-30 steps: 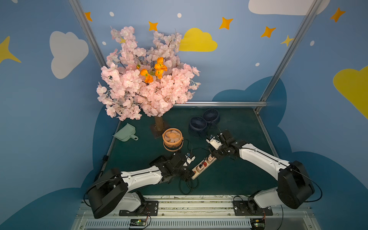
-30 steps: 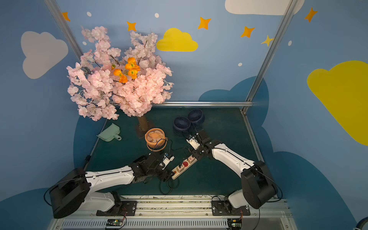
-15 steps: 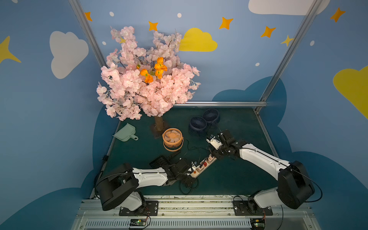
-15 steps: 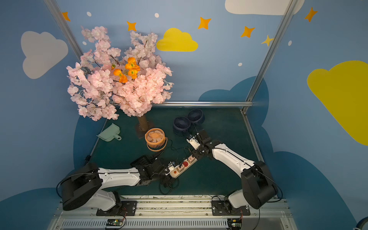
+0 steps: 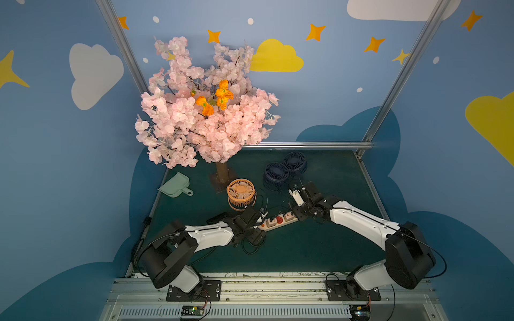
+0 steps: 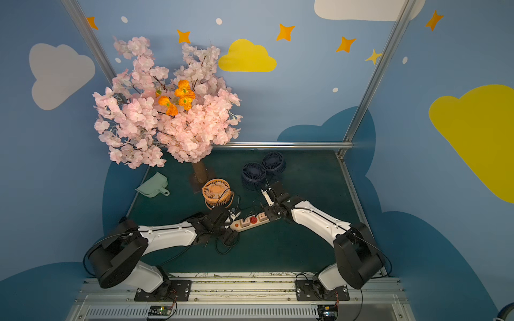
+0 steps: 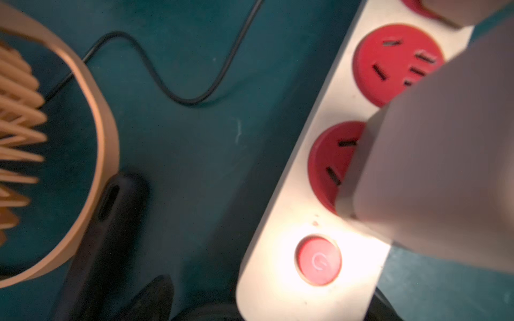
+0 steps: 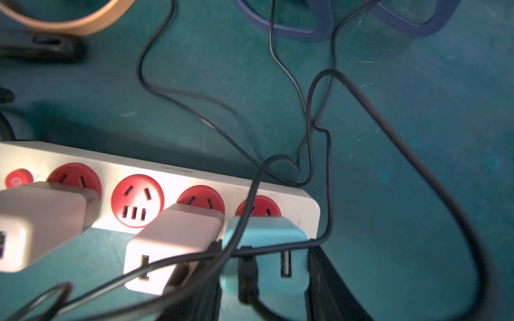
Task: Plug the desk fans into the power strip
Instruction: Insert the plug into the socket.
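The power strip (image 5: 275, 221) is lying on the counter (image 5: 319, 244), left pincer (image 5: 259, 225) gaping at its button end, right pincer (image 5: 298, 215) clamping the teal adapter (image 8: 283, 233) at its far end, where draped cords (image 8: 330, 180) are probably threatening to drag it out.

The dark green table (image 5: 319, 250) carries a cream power strip (image 5: 278, 221) front-centre, an orange fan (image 5: 241, 193), two navy fans (image 5: 276, 173) behind, a mint dustpan (image 5: 175, 185), a blossom tree (image 5: 222, 173) and black cords (image 8: 155, 86)
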